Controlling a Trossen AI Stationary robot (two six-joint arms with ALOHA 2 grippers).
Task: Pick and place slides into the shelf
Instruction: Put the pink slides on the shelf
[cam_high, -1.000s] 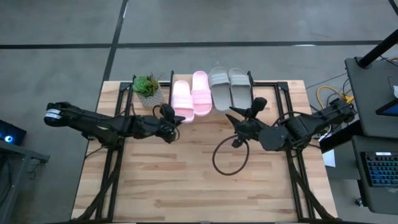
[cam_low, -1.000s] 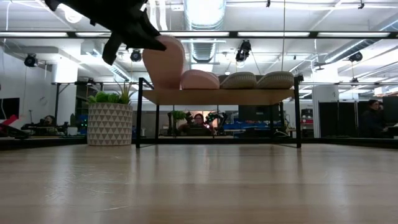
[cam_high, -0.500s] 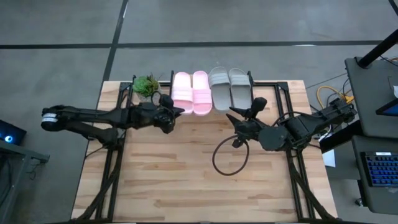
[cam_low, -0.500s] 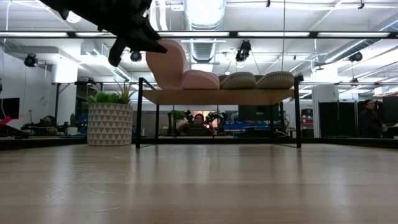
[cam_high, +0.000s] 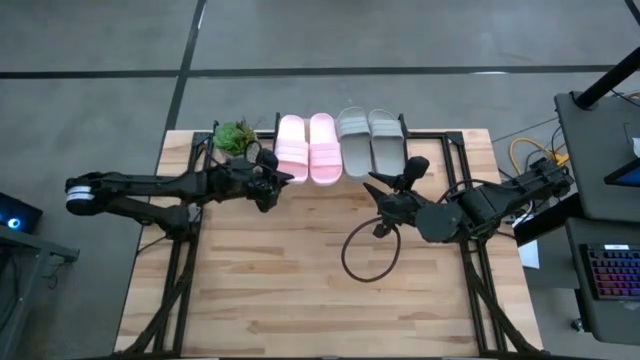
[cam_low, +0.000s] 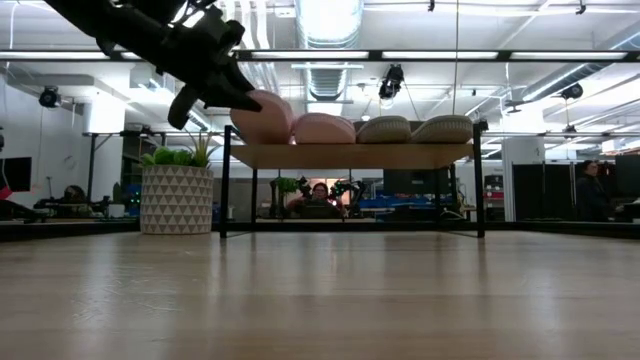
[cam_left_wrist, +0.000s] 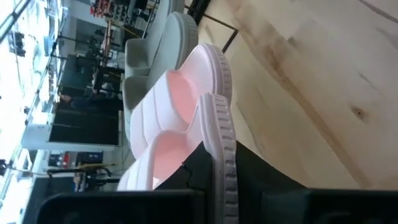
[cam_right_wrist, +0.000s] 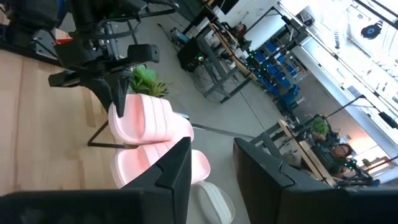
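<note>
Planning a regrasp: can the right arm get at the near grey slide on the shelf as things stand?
Probably yes: the right hand waits just short of the shelf, nothing between it and that grey slide; the left hand is busy at the pink slide.

Four slides (cam_high: 340, 145) lie side by side on the shelf (cam_low: 350, 155); a plant (cam_high: 236, 137) stands left of it
</note>
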